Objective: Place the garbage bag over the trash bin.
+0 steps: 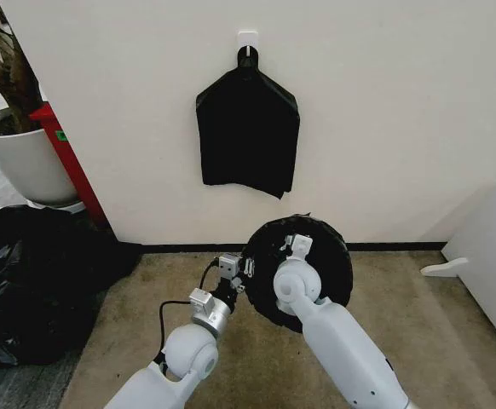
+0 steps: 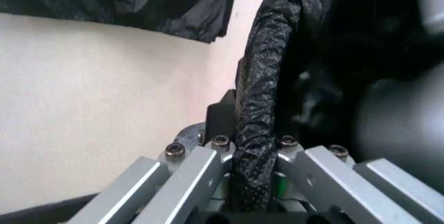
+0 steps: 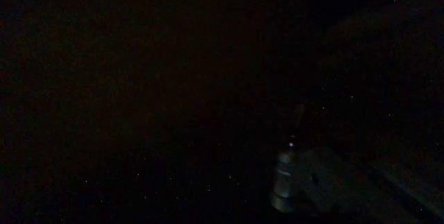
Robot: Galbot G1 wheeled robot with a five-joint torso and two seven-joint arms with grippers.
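The garbage bag (image 1: 329, 256) is glossy crinkled black plastic, spread into a round drum shape on the floor by the wall. The trash bin is hidden under it. My left gripper (image 1: 245, 267) sits at the bag's left edge. In the left wrist view, the left gripper (image 2: 253, 148) is shut on a thick fold of the garbage bag (image 2: 260, 78) that runs between its fingers. My right arm reaches into the bag's mouth from above, and its gripper (image 1: 297, 247) is sunk in the black plastic. The right wrist view is almost fully dark.
A flat black bundle (image 1: 248, 128) hangs from a white hook (image 1: 247, 38) on the wall behind. A heap of black bags (image 1: 26, 273) lies at the left, below a white plant pot (image 1: 22, 158) and a red post (image 1: 69, 158). White furniture (image 1: 491, 256) stands at the right.
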